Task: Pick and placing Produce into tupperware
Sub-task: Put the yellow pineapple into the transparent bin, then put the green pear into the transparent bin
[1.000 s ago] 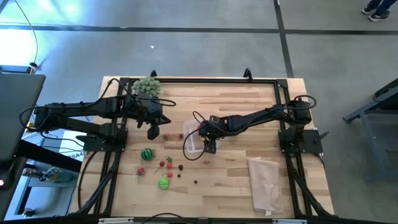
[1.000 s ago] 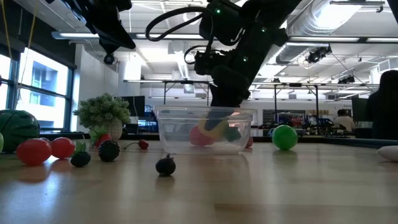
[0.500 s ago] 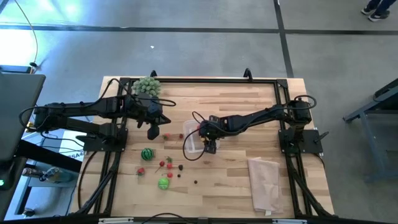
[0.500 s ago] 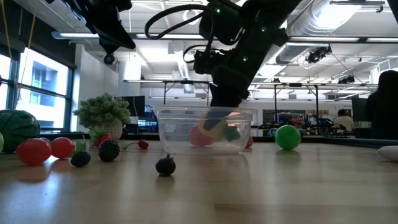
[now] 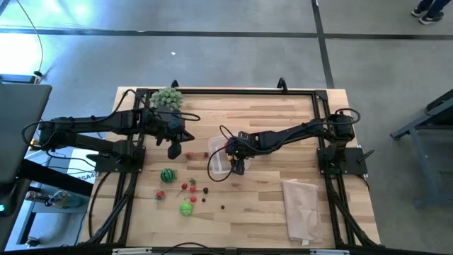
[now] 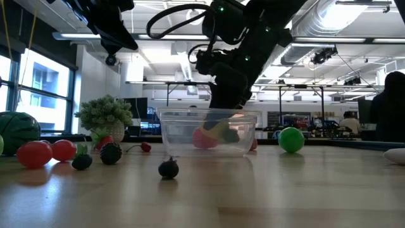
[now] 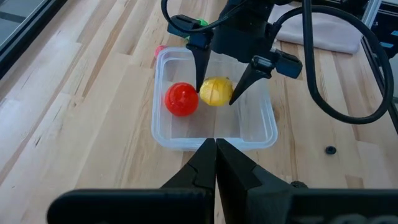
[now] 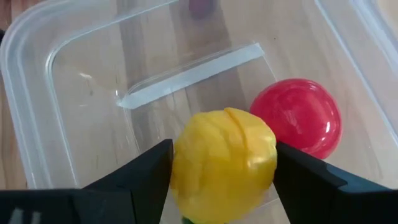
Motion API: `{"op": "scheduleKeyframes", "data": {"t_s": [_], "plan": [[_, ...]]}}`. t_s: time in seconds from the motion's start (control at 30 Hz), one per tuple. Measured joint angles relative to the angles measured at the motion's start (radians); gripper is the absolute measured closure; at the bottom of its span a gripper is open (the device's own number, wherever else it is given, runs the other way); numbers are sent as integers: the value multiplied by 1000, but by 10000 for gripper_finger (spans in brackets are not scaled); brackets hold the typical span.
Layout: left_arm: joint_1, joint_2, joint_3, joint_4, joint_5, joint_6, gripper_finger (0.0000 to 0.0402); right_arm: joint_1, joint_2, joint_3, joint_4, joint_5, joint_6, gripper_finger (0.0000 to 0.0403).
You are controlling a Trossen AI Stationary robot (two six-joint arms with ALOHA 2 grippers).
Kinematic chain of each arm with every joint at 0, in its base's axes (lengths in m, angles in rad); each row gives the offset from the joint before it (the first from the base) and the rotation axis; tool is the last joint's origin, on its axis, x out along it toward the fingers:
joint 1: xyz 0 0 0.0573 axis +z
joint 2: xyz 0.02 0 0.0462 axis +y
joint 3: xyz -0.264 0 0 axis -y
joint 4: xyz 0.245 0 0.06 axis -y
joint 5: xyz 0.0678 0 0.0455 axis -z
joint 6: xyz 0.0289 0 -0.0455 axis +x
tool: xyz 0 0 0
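Tupperware [image 7: 186, 134]: clear, rounded | right hand [image 7: 216, 93] grips ribbed yellow fruit [image 8: 224, 163] | left hand [image 7: 216, 149] closed, empty

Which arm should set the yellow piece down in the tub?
Right: its pincer already holds the yellow fruit inside the tupperware, beside the red ball. The left pincer sits shut, outside.

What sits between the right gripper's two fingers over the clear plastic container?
A yellow toy fruit sits between the right gripper fingers, above the clear plastic container floor and beside a red ball. The left and right wrist views show it.
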Motion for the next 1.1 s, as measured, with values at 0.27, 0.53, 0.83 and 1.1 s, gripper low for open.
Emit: {"op": "scheduleKeyframes", "data": {"t_s": [0.27, 0.53, 0.83, 1.1], "plan": [[0, 0, 0, 0, 0, 0, 401, 0, 0, 0, 0, -13, 7, 113], [0, 0, 0, 0, 0, 0, 401, 0, -18, 0, -4, -24, -9, 112], [0, 0, 0, 0, 0, 0, 401, 0, -147, 0, -57, -24, 0, 112], [0, 0, 0, 0, 0, 0, 401, 0, -323, 0, -343, 97, 149, 112]]}}
